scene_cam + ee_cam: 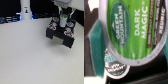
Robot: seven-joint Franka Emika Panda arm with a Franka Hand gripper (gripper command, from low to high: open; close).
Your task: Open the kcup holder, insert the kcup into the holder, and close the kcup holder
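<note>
Closest to the wrist camera, the kcup (131, 27) filled nearly the whole frame, its green lid reading Green Mountain Dark Magic. It sat so near the gripper that it looked pinched between the fingers, and one finger showed clearly there at the left edge, its teal pad against the pod. Just beyond it lay other pods (114, 70) with dark printed lids, packed close below the held one.

From across the room, the gripper (63, 20) hung directly over the holder (61, 34), with a speck of green and white between the jaws; they seemed nearly closed on the cup. The black holder stood right beneath the tool, its front pulled out toward the camera, apparently open. Off at the far edge of the table (25, 57), well away from the arm, stood a white column with blue lights at its base.

The risk, as I saw it, lay in the descent: the slots looked crowded, so a cup lowered slightly off-centre could land on a neighbouring pod and sit tilted, which would then jam the drawer when pushed shut.
</note>
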